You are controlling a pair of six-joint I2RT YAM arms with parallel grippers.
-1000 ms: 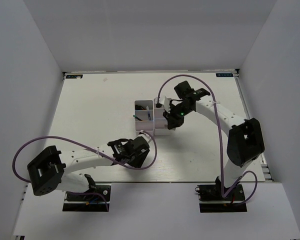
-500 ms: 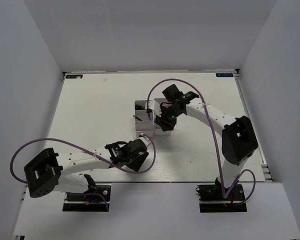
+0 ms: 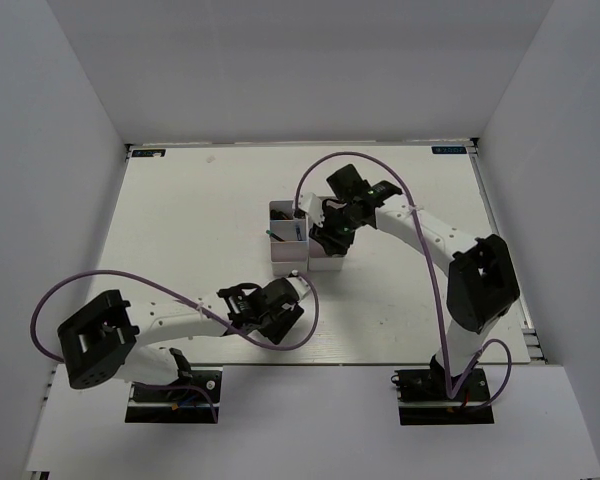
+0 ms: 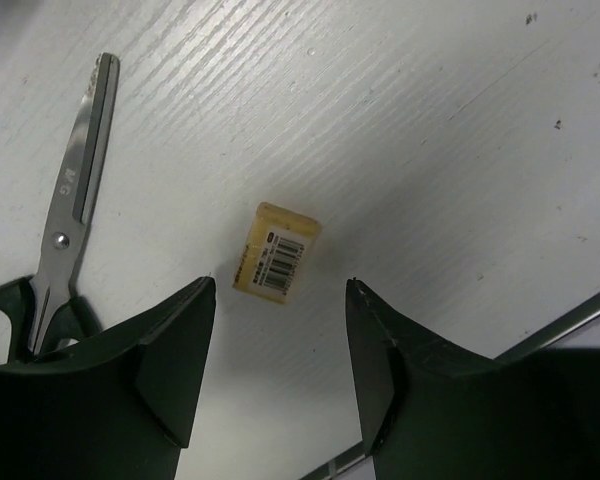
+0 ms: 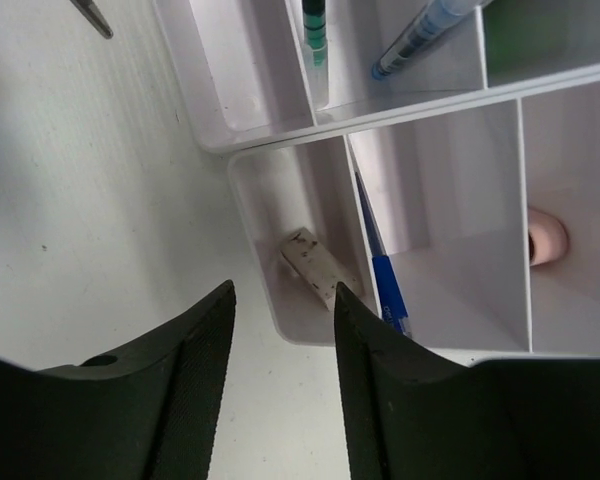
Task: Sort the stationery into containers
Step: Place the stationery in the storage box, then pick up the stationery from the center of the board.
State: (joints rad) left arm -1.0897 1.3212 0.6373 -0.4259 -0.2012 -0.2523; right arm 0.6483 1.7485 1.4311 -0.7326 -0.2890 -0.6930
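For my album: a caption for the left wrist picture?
Open left gripper hovers over a small beige barcode-labelled block, steel-bladed scissors lying beside on the white table.

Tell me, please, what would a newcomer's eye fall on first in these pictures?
Probably the beige barcode-labelled block on the table, framed by the open left gripper, scissors lying beside it. Then the speckled white eraser in a compartment of the white bins, under the open right gripper.

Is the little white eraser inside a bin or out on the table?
Inside: the speckled white eraser lies on the floor of a white plastic bin.
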